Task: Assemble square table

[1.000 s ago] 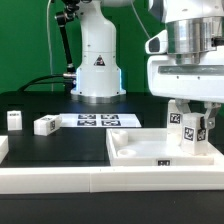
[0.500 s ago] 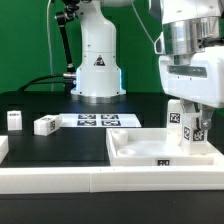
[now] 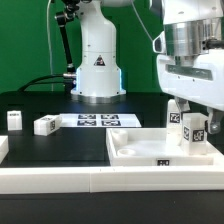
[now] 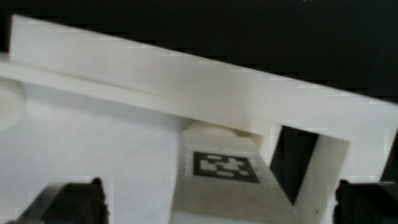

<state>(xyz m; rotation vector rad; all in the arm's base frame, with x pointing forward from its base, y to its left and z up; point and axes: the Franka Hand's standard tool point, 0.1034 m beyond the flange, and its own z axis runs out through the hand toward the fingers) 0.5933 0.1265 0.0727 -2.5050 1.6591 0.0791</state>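
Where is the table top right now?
In the exterior view, the top lies at the right front, just behind the white rail and below the gripper.

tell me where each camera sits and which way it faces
exterior view: off the arm, low, facing the arm's white base across the black table; shows base and gripper over the white plastic square tray-like top.
wrist view: on the wrist, looking down between the open gripper's dark fingertips onto the tray-like top.
shared: the small white block leg with a black-and-white tag, in the tray-like top between the fingers.
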